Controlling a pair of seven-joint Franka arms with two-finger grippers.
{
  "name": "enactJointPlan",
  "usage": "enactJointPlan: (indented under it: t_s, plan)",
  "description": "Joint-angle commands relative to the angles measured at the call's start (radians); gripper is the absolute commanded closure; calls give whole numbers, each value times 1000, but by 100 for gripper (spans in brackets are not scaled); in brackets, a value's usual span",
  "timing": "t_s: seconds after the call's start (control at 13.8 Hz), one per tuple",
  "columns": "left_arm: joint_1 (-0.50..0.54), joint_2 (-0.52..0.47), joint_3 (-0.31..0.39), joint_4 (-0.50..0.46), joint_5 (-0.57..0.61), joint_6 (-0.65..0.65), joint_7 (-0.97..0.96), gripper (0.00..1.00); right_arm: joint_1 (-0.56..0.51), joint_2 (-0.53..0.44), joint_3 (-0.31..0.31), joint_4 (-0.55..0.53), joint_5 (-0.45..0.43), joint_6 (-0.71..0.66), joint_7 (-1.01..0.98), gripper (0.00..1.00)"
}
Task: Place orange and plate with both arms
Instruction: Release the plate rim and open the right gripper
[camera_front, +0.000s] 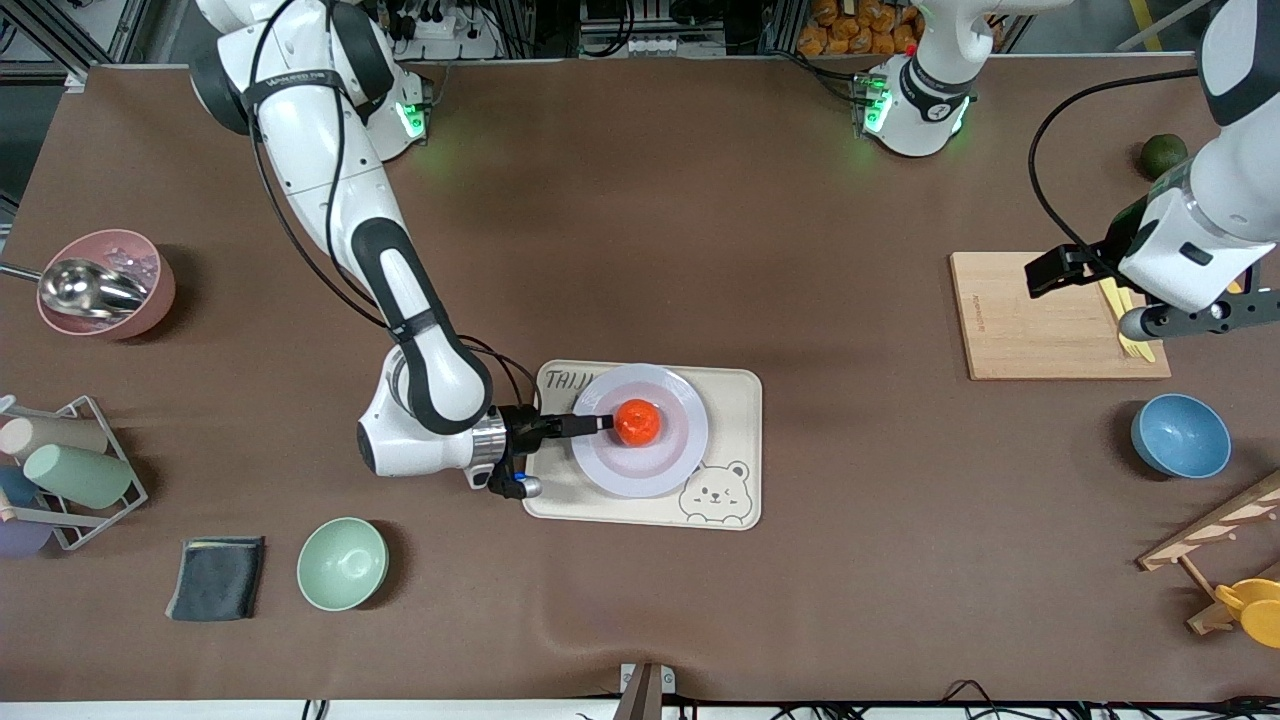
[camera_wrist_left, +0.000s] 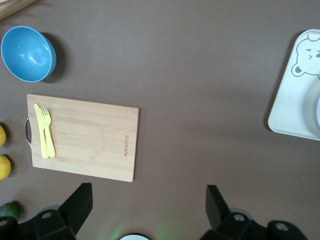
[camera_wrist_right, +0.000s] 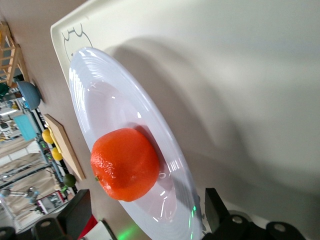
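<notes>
The orange sits in the middle of the pale lavender plate, which rests on the cream bear tray. My right gripper is low at the plate's rim, at the edge toward the right arm's end of the table. It is open, and in the right wrist view the plate's rim lies between the spread fingers with the orange just ahead. My left gripper hangs open and empty high over the wooden cutting board, also seen in the left wrist view.
Yellow cutlery lies on the board. A blue bowl, a wooden rack and a dark green fruit are at the left arm's end. A mint bowl, grey cloth, cup rack and pink bowl are at the right arm's end.
</notes>
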Motion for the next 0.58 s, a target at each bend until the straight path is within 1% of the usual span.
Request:
enactJointPlan:
  t_s: [0.0,0.15,0.22,0.29,0.36,0.44,0.51]
  plan:
    - [10,-39,-2,-10,0,17,18,0,-37,-57,14,-5,-114,-11,9,0]
    - [12,-62,-2,-18,0,34,19,0,-45,-96,16,-5,-189,-15,11,0]
    - [12,-72,-2,-19,0,47,21,0,-48,-122,14,-11,-208,-37,11,0]
    - [12,-89,-2,-28,2,64,21,0,-48,-148,-1,-13,-222,-82,11,0]
    - [12,-114,-2,-62,2,102,21,0,-46,-174,-41,-13,-235,-140,11,0]
    - [13,-152,-2,-115,2,156,24,0,-42,-201,-81,-13,-263,-197,9,0]
    - [15,-181,-2,-158,0,200,33,0,-40,-231,-105,-13,-306,-235,9,0]
